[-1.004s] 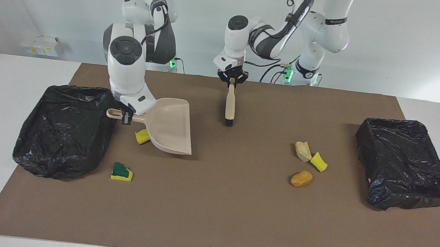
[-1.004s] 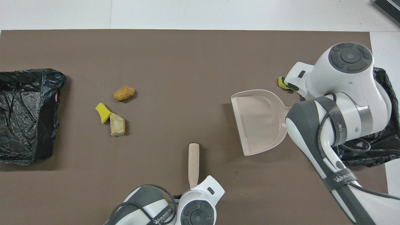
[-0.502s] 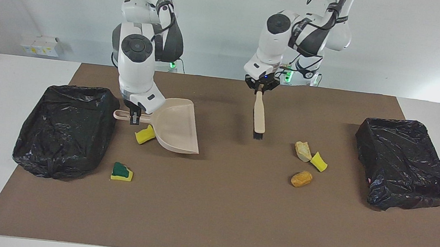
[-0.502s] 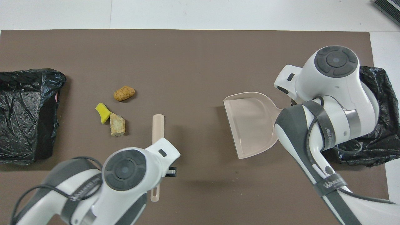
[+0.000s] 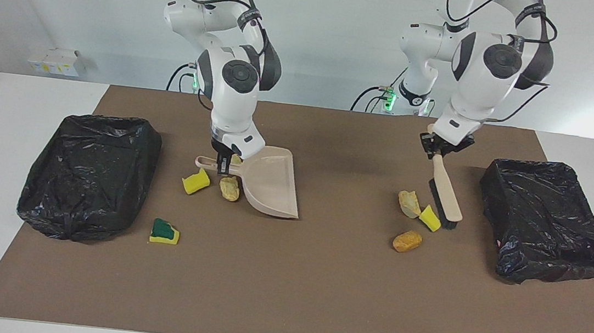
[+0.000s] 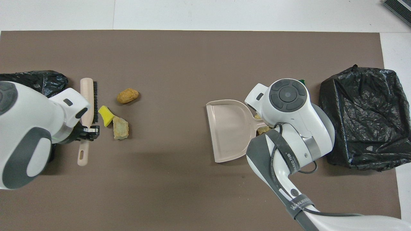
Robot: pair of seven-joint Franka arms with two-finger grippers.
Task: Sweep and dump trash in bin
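Moved since earlier: left arm has swung the brush from mid-desk to its own end, past three bits of trash; right arm has carried the dustpan toward the middle, uncovering a beige lump.
Left pincer: clamped on the handle of the brush, which is held up in the air, its black bristles clear of the desk.
Brush axis: runs near-to-far from the robots, bristles facing the trash.
Nearest trash: a yellow chunk just beside the bristles, a pale lump touching that chunk, and an orange-brown lump near them, farther from the robots.
Key relation: all three lie from the brush toward the right arm's end, the side where the dustpan waits; the left arm is the nearer.
Right pincer: clamped on the handle of the dustpan, whose open mouth faces the three bits, well apart from them.
Other trash: yellow piece and beige lump by the dustpan handle; yellow-and-green sponge farther from the robots.
Bins: left-end bin and right-end bin, both black-bagged.
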